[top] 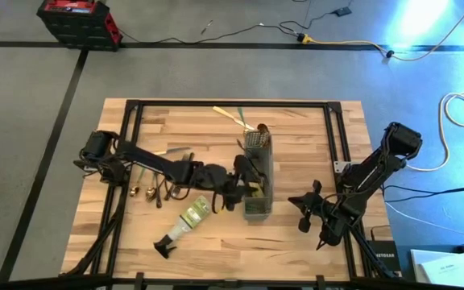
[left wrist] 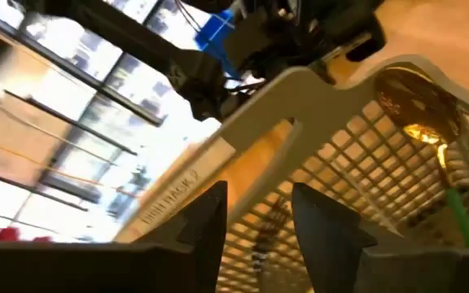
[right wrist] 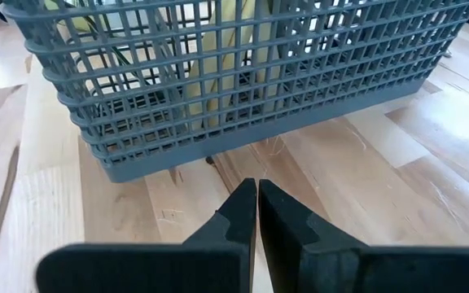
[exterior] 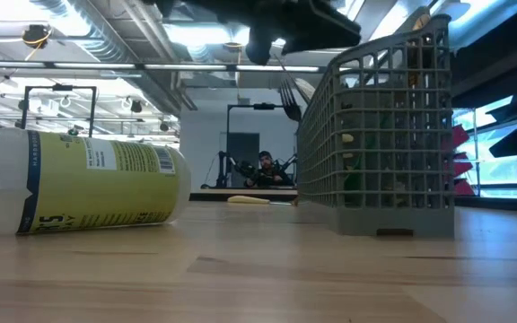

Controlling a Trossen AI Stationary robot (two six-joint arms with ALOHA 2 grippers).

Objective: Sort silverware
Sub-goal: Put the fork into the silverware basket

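At the middle of the desk [top: 296, 129] stands the grey mesh caddy [top: 257, 181], long side running from the far edge toward the near one, with gold and green-handled silverware [top: 254, 192] standing inside it. More silverware lies loose: a cream-handled piece [top: 230, 114] near the far edge just beyond the caddy, and a small cluster of gold and dark pieces [top: 145, 191] on the left part of the desk, partly under the left arm.

The left gripper [top: 244, 173] is above the caddy, over its opening; in the left wrist view its fingers [left wrist: 206, 216] stand apart with nothing between them, the caddy's pale rim right ahead and a gold spoon bowl [left wrist: 418, 130] visible through the mesh. The arm itself stretches across the left half of the desk and covers much of it.

A clear spray bottle [top: 185, 221] with a yellow-green label lies on its side just left of the caddy's near end, its black nozzle pointing to the near left corner, close below the left arm.

The right gripper [top: 308, 211] hovers just right of the caddy, its fingers [right wrist: 234, 220] clenched together on nothing. Between it and the caddy the wood is bare, as is the near strip of the desk.
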